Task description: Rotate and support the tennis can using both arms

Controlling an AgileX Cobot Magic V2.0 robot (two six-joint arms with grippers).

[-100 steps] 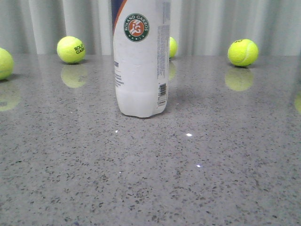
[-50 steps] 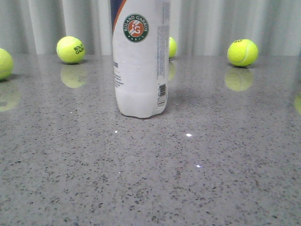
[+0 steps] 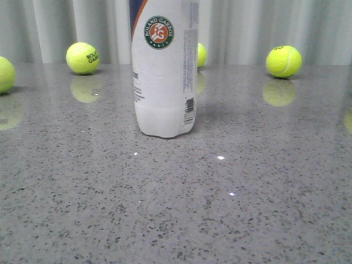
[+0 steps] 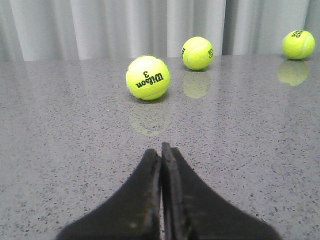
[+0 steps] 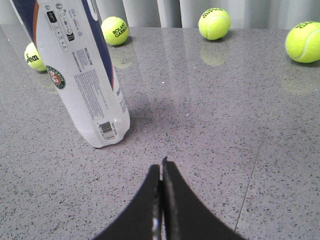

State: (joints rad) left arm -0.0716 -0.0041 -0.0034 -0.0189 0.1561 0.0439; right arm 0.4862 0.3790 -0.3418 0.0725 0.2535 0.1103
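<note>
Tennis can [image 3: 164,71] standing upright on its base on the grey speckled table [image 3: 176,220], mid-table, slightly left of centre in the front view; top cropped out of frame, so lid and rim not seen. Looks tilted in the right wrist view, probably camera angle only. Label opaque white over the lower body; contents not determinable, no ball outline visible through the wall. Roland Garros logo [image 3: 159,32] facing the camera, barcode [image 3: 190,109] on the can's right side. Left gripper [image 4: 161,155] clamped tight, fingers pressed together, holding nothing, pointing across bare table toward a Wilson ball [image 4: 147,77]; can absent from that wrist view, so left arm judged to be aimed away from it. Right gripper [image 5: 162,172] likewise pressed closed and empty, low over the table, near side of the can and well apart from it, can's base [image 5: 111,137] ahead of and to one side of the fingertips. Loose tennis balls along the far edge by the curtain [image 3: 275,27]: far left [image 3: 82,58], far right [image 3: 284,61], one half hidden behind the can [image 3: 202,55], one cut off at the left border [image 3: 5,74]. Judgement: task not yet begun; neither arm touching the can. Upright stance makes the can tall and tippable, presumably the reason for one arm bracing while the other turns it. Both jaws need opening before any grasp.
</note>
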